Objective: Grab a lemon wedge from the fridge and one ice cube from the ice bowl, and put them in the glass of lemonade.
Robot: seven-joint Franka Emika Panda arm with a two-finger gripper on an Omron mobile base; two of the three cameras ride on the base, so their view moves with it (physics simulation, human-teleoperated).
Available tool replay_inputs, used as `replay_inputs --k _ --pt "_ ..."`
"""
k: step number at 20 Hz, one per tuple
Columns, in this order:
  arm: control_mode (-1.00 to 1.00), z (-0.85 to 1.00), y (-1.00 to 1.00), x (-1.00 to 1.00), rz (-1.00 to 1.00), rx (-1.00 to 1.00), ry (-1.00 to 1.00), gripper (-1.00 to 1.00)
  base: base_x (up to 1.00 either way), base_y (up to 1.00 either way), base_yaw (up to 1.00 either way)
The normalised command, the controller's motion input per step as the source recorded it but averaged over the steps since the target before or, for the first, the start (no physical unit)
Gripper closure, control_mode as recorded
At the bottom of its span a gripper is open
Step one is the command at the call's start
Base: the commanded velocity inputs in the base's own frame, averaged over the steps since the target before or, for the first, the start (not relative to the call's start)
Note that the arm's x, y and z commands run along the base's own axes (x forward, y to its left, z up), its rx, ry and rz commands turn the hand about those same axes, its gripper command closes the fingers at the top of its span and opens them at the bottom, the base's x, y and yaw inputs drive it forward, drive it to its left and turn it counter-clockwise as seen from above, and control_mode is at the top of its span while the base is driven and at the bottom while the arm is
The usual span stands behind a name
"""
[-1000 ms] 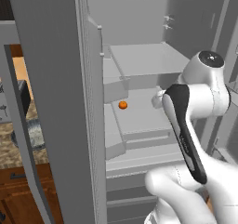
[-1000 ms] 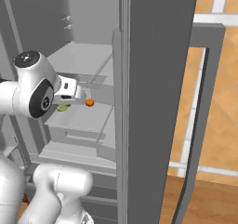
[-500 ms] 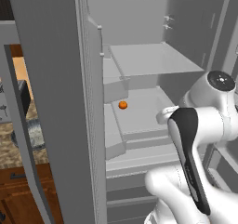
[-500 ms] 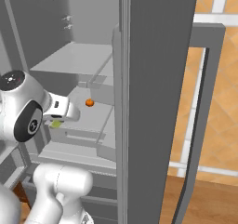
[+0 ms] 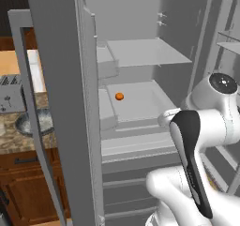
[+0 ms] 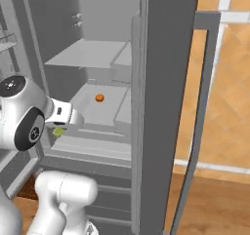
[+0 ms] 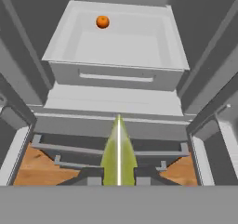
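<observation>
here, fridge (image 5: 61, 79) doors open, pale shelves and a drawer tray (image 7: 116, 42) bare but for a small orange fruit (image 7: 102, 22) near the tray's back left. gripper (image 7: 118, 174) out in front of the fridge, below tray level, clamped on the lemon wedge (image 7: 118, 155), yellow-green, tip pointing up between the fingers; same wedge seen under the wrist in the right base view (image 6: 58, 130). grey-blue bowl (image 5: 35, 123) and toaster (image 5: 11, 94) on the counter left of the fridge door
</observation>
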Motion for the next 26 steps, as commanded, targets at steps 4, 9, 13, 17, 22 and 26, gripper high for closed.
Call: replay_inputs --k 4,9,13,17,22,26 --pt "1.0 0.0 0.0 0.0 0.0 0.0 0.0 1.0 -1.0 0.0 -0.03" --pt "1.0 0.0 0.0 0.0 0.0 0.0 0.0 1.0 -1.0 0.21 0.1" --pt "1.0 0.0 0.0 0.0 0.0 0.0 0.0 1.0 -0.55 1.0 0.64" --pt "1.0 0.0 0.0 0.0 0.0 0.0 0.0 1.0 -0.31 0.99 0.62" --pt "1.0 0.0 0.0 0.0 0.0 0.0 0.0 1.0 0.67 0.86 0.05" --pt "1.0 0.0 0.0 0.0 0.0 0.0 0.0 1.0 1.0 0.96 -0.21"
